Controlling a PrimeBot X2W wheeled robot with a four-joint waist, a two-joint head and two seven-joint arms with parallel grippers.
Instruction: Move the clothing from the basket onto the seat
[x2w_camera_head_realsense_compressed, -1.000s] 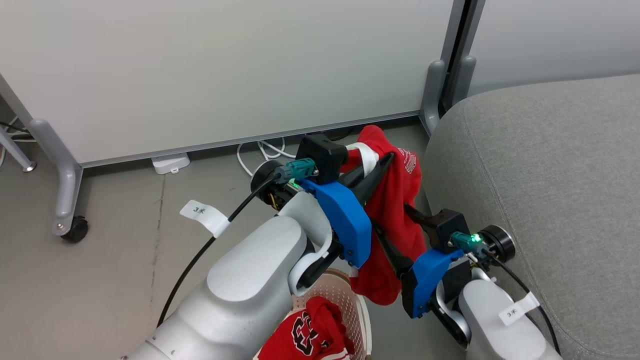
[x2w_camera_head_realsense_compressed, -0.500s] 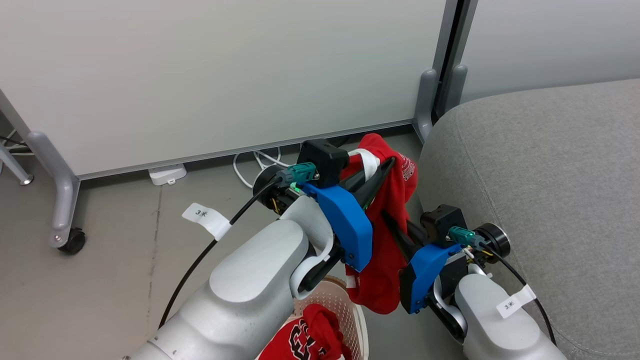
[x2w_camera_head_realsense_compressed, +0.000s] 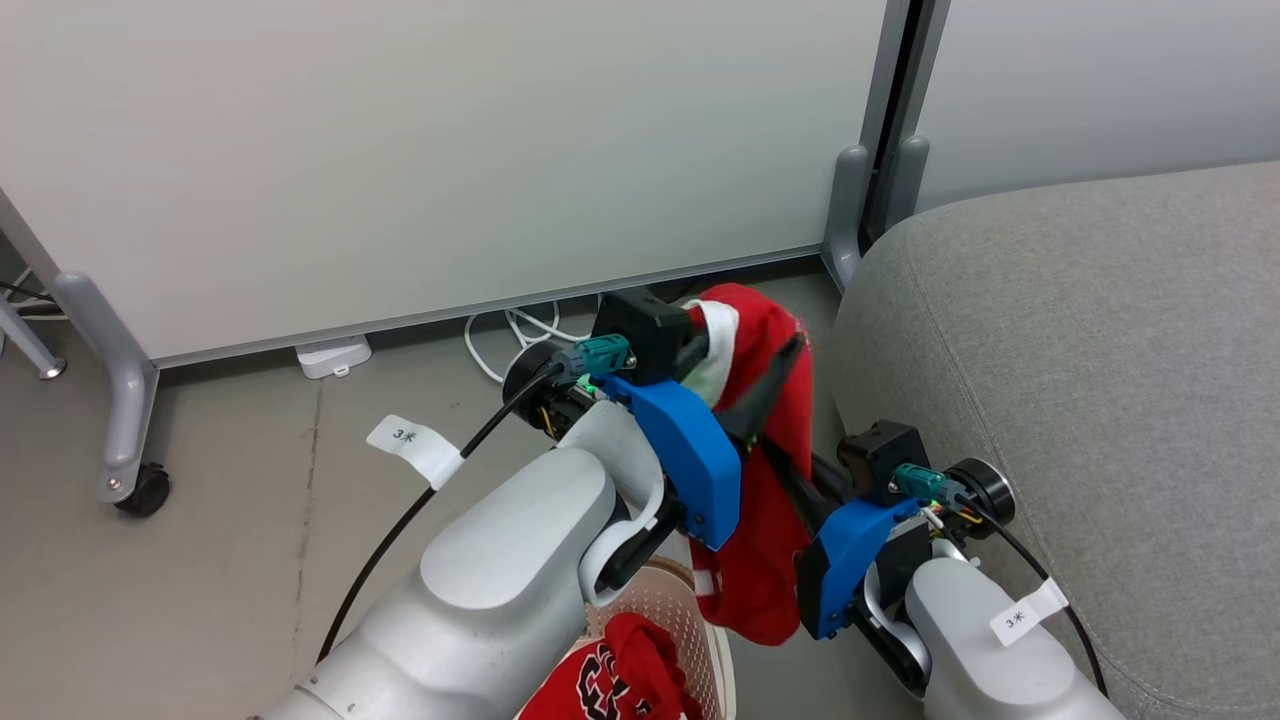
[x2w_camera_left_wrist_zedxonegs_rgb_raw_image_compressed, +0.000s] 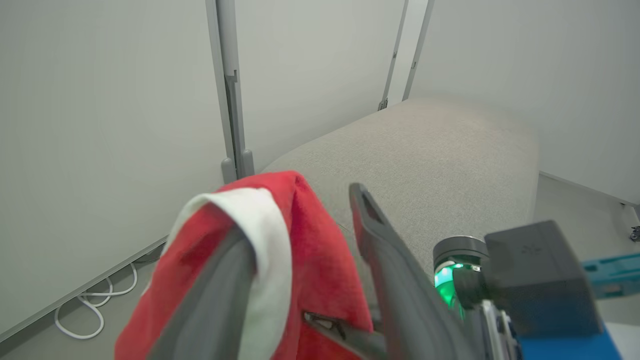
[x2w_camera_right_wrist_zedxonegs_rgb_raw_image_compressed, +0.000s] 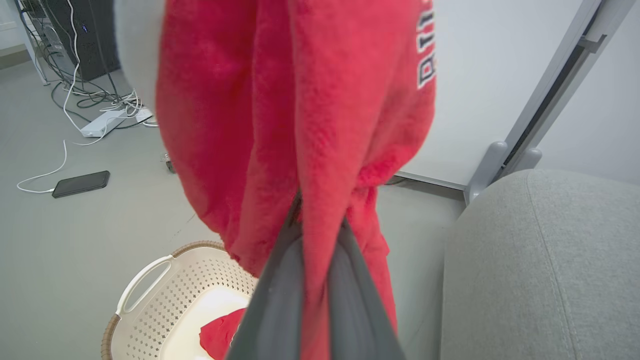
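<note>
One red garment with white trim hangs in the air between my two grippers, just left of the seat, a big light grey cushion. My left gripper stands open; the cloth is draped over one finger and the other finger is bare. My right gripper is shut on a fold lower down the same garment. Below, the cream basket with its brown rim holds the second red garment, which has black-and-white numbers.
White partition panels on grey wheeled legs stand behind. White cables and a power strip lie at their foot. A dark phone on a cable lies on the grey floor.
My left gripper's fingers have parted, leaving the garment draped over one of them. My right gripper has shut on the garment. The garment's lettering has turned out of the head view.
</note>
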